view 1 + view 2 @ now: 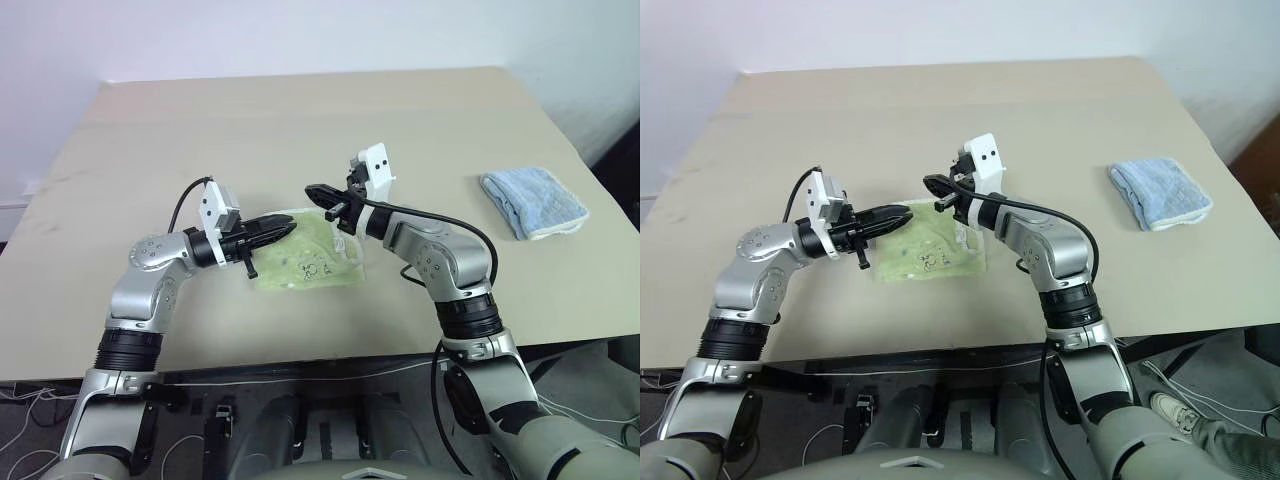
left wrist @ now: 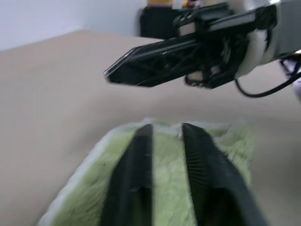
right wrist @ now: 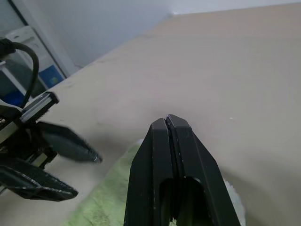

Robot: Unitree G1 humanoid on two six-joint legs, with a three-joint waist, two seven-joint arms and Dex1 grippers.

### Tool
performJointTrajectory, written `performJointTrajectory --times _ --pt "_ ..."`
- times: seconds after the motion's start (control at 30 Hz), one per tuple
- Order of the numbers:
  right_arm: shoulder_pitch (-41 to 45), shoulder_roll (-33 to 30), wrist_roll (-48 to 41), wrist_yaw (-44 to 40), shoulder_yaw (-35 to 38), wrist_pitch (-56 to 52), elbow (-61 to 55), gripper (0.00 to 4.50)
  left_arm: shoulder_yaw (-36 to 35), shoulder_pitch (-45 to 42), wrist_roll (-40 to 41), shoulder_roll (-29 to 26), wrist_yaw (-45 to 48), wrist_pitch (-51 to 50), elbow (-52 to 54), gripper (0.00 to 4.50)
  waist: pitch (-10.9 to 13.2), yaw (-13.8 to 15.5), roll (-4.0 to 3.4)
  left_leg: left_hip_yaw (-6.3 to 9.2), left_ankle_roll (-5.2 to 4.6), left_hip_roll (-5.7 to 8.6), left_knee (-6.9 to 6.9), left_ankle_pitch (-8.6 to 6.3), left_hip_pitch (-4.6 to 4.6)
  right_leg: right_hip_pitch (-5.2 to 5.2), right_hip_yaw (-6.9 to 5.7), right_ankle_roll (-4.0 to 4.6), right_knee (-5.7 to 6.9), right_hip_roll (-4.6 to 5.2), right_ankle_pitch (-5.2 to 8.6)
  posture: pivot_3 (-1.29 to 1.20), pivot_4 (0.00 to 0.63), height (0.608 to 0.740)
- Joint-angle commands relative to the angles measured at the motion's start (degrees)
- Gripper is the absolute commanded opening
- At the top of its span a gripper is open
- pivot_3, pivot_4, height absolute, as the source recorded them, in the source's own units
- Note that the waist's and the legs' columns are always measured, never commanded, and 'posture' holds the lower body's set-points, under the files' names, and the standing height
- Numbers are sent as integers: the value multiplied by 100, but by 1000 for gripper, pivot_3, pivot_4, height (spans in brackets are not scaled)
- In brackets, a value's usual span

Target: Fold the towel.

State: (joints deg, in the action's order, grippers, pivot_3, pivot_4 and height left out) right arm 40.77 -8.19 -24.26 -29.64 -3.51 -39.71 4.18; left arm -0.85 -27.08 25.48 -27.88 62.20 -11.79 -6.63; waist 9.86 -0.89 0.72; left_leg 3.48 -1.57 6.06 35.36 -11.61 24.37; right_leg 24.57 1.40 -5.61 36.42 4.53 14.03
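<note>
Left tool [image 1: 288,229] clenched over towel [image 1: 310,262] | right tool [image 1: 312,190] clenched, empty | blue cloth [image 1: 533,201] apart

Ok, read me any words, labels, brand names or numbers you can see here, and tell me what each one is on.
Nothing here can be read as text.
The towel carries a small dark embroidered mark, too small to make out.
The light blue cloth, the table and the white camera mounts on both wrists show no writing.
</note>
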Motion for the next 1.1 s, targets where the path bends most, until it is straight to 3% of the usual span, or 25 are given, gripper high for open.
performJointTrajectory --times 0.03,0.1,0.23,0.37,0.5,0.67,0.83,0.97,1.1 --pt "26 7 -36 -69 39 73 -135 0 -38 17 163 32 78 -27 273 14 0 -14 0 0 0 0 0 0 -1 0 1 0 1 0 0 0 150 740" --pt "11 -3 -40 -132 23 55 -139 0 -7 40 74 39 65 37 267 14 0 -18 0 0 0 0 0 0 -1 0 1 0 2 -1 0 0 150 740" --pt "-406 -353 371 -756 -780 288 -214 0 104 57 -397 92 -273 332 115 14 -1 -1 1 0 0 0 0 0 -2 -2 0 0 1 -1 0 0 150 740" --pt "-629 -123 657 -471 -904 451 390 0 351 527 -721 318 -501 626 30 14 -3 -21 -2 -3 0 1 0 0 -7 -4 3 0 0 0 0 0 150 740" --pt "-963 -499 1773 -376 -1763 1222 731 0 743 1057 -1135 415 -706 705 211 14 -4 -10 -3 -5 1 0 0 0 -12 -4 4 1 8 -1 0 0 150 740" --pt "-1052 -437 1536 -469 -1399 1123 439 0 901 1448 -984 299 -716 44 836 14 -8 13 1 1 13 -1 -3 -11 -86 -67 1 1 -6 2 2 0 150 740" --pt "-833 -429 982 -956 -919 1007 202 0 533 1384 -666 203 -879 -229 1056 14 -7 12 0 6 12 -4 -9 -13 -106 -91 -4 3 -13 1 3 0 150 740" --pt "-649 -430 -70 -1425 -269 283 -335 871 23 1191 36 64 -910 -853 1555 0 -5 11 1 6 11 -4 -9 -12 -95 -81 -3 1 -13 1 2 0 150 740" --pt "-672 -633 -238 -1620 -190 133 -642 2224 -419 981 424 -37 -1195 -1255 1834 915 -5 4 0 5 11 -5 -16 -12 -88 -79 -3 1 -17 0 3 0 150 740"
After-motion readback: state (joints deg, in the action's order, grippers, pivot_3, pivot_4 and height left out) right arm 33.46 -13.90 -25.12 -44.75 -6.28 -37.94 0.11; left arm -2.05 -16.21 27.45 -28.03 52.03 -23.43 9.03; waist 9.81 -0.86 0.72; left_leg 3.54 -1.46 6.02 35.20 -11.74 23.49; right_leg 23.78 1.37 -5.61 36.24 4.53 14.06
